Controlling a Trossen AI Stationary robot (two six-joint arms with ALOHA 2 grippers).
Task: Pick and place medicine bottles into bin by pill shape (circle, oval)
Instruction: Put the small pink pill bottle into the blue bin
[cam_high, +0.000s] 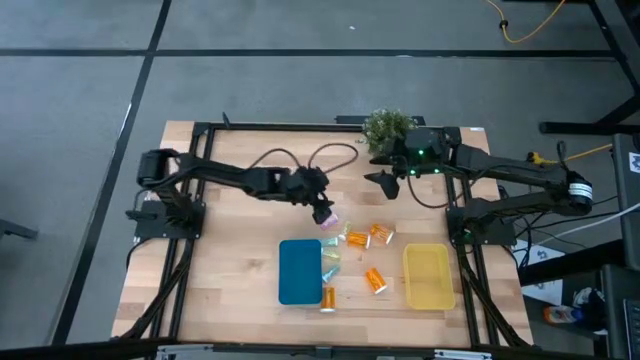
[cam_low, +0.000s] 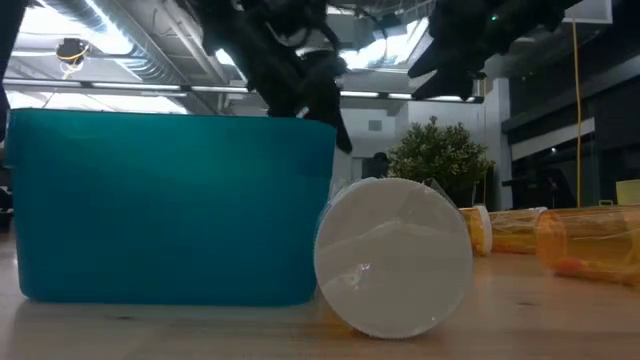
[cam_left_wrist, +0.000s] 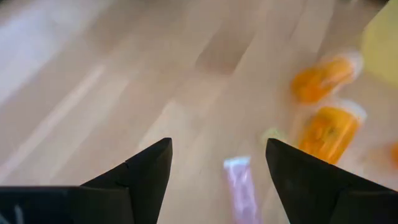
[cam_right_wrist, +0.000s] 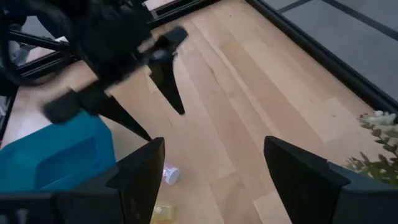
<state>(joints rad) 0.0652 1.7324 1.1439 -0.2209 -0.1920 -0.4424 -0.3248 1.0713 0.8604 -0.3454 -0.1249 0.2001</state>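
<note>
Several pill bottles lie on their sides on the wooden table between the blue tray (cam_high: 300, 270) and the yellow tray (cam_high: 428, 276). They include orange ones (cam_high: 381, 234), a few pale green or teal ones (cam_high: 331, 263) and a purple one (cam_high: 331, 220). My left gripper (cam_high: 323, 210) is open just above the purple bottle (cam_left_wrist: 241, 186), which lies on the table below the gap between the fingers. My right gripper (cam_high: 383, 183) is open and empty, raised near the potted plant (cam_high: 387, 126).
One orange bottle (cam_high: 328, 297) lies near the front edge by the blue tray; its white cap (cam_low: 393, 255) fills the low view. Another orange bottle (cam_high: 375, 281) lies between the trays. Cables (cam_high: 300, 158) loop over the far part of the table.
</note>
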